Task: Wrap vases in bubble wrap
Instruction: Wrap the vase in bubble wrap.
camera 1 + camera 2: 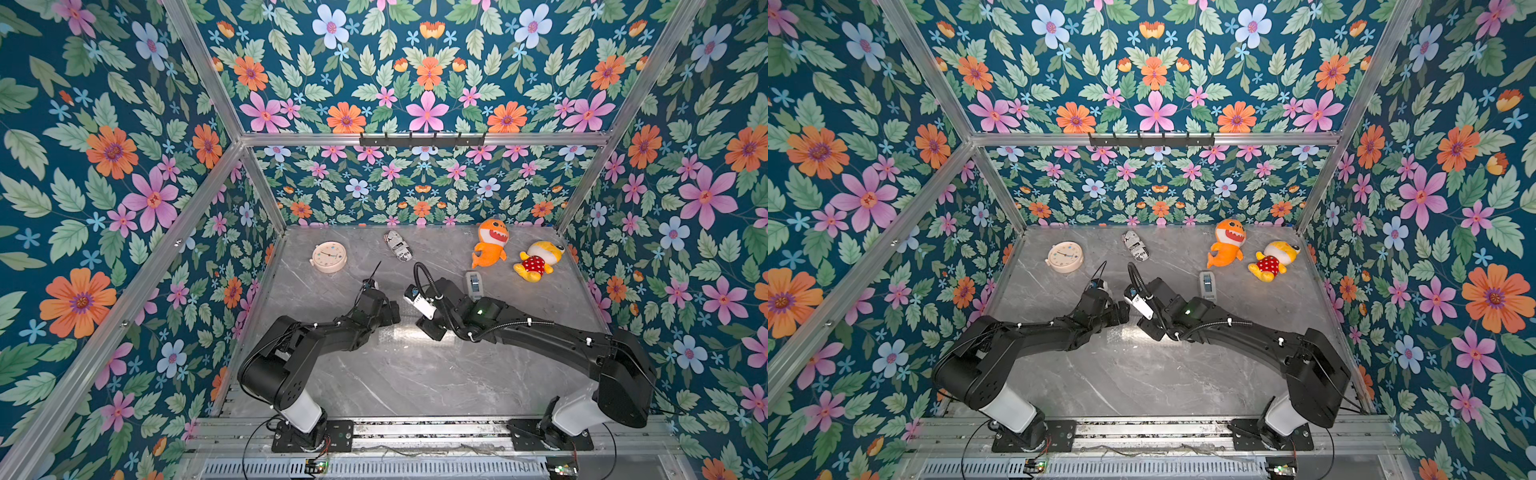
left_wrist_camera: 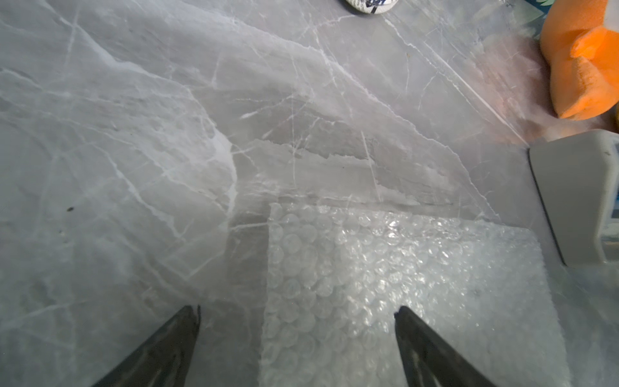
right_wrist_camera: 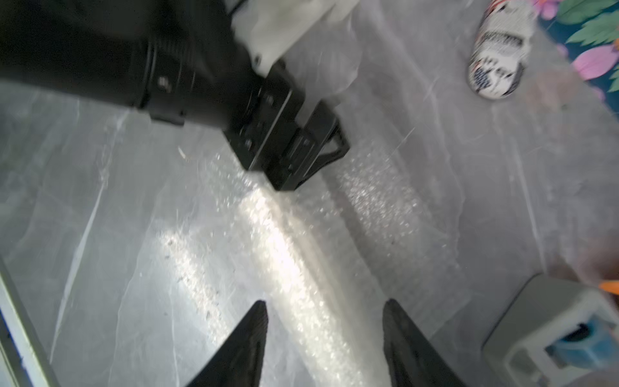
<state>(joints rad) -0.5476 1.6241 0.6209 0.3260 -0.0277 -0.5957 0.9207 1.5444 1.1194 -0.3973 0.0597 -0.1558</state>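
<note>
Both arms reach in over the middle of the table (image 1: 415, 382), wrists close together.

Bubble wrap (image 1: 399, 336) lies on the table right under and between the two wrists, and shows in both top views (image 1: 1125, 332). Only a small patch is clear of the arms.

Left gripper (image 2: 297, 308): fingers spread wide with nothing between them. In the left wrist view, one finger (image 2: 174, 341) hangs over bare table and the other over the wrap (image 2: 402, 268). The wrap's straight edge runs between them.

Right gripper (image 3: 325, 301): fingers apart, not pinching. A long, bright, shiny ridge (image 3: 284, 251) of wrap runs on the table between them and on toward the left gripper (image 3: 301, 150). This view is blurred.

Vase: we cannot make it out anywhere. We cannot tell whether it lies inside that ridge, since no ribs or rim show.

Elsewhere on the table:
- Toward the back wall there is a round cream clock (image 1: 329, 257) and a printed can (image 1: 398, 246) lying on its side.
- An orange plush (image 1: 490, 249) and a yellow plush (image 1: 538, 261) lie side by side.
- A grey dispenser (image 1: 473, 284) sits just beside the right arm, near the wrap and apart from the plush.
</note>
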